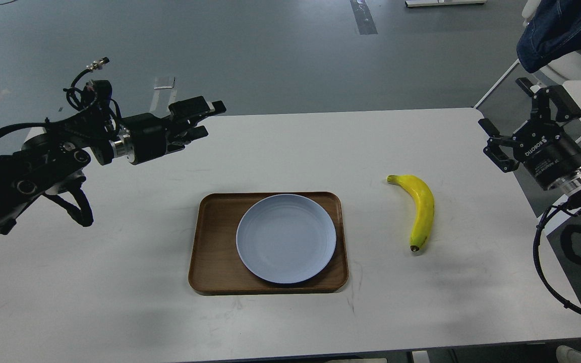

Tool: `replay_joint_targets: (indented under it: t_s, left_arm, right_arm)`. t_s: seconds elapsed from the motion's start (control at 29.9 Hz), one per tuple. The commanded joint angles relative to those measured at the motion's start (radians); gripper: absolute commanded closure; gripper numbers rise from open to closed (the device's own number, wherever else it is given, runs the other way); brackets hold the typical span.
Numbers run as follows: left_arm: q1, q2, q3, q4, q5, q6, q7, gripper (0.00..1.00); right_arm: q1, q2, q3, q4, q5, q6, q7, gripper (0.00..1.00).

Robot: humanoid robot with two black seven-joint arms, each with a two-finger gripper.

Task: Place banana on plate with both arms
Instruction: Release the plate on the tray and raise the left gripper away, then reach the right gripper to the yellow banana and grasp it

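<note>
The yellow banana [420, 209] lies on the white table, right of the tray, its dark tip toward me. The pale blue-grey plate [286, 238] sits empty on the brown wooden tray [212, 252]. My left gripper [207, 119] is open and empty, raised over the table's far left, well left of the plate. My right gripper [520, 121] is open and empty, raised at the table's right edge, right of and beyond the banana.
The white table [119, 282] has its far edge just behind the left gripper and its right edge under the right arm. A chair with dark blue cloth [563, 30] and another white surface stand at the far right.
</note>
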Motion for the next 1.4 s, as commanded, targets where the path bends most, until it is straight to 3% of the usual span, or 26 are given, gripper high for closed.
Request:
replay_joint_targets:
  t_s: [0.0, 0.23, 0.37, 0.53, 0.84, 1.07, 1.37]
  left_arm:
    - [0.077, 0.037, -0.059, 0.001, -0.239, -0.012, 0.000, 0.02]
    - [0.298, 0.037, -0.377, 0.016, -0.345, -0.066, 0.000, 0.02]
    - [0.314, 0.036, -0.389, 0.016, -0.345, -0.066, 0.000, 0.02]
    - [0.312, 0.030, -0.388, 0.016, -0.334, -0.066, 0.000, 0.02]
    - [0.311, 0.022, -0.386, 0.016, -0.331, -0.066, 0.000, 0.02]
    - [0.311, 0.024, -0.386, 0.015, -0.331, -0.066, 0.000, 0.02]
    - [0.312, 0.024, -0.386, 0.015, -0.331, -0.066, 0.000, 0.02]
  right_arm:
    - [-0.003, -0.001, -0.003, 0.000, 0.000, 0.000, 0.000, 0.00]
    - [-0.005, -0.039, -0.047, 0.005, -0.012, 0.000, 0.000, 0.00]
    - [0.014, -0.097, -0.121, 0.009, -0.043, 0.000, 0.000, 0.00]
    - [0.132, -0.173, -0.222, 0.011, -0.298, 0.000, 0.000, 0.00]
    - [0.422, -0.180, -0.538, -0.002, -0.711, 0.000, 0.000, 0.00]
    - [0.612, -0.138, -0.874, -0.074, -0.882, 0.000, 0.000, 0.00]
    - [0.611, 0.036, -0.982, -0.179, -0.945, -0.045, 0.000, 0.00]
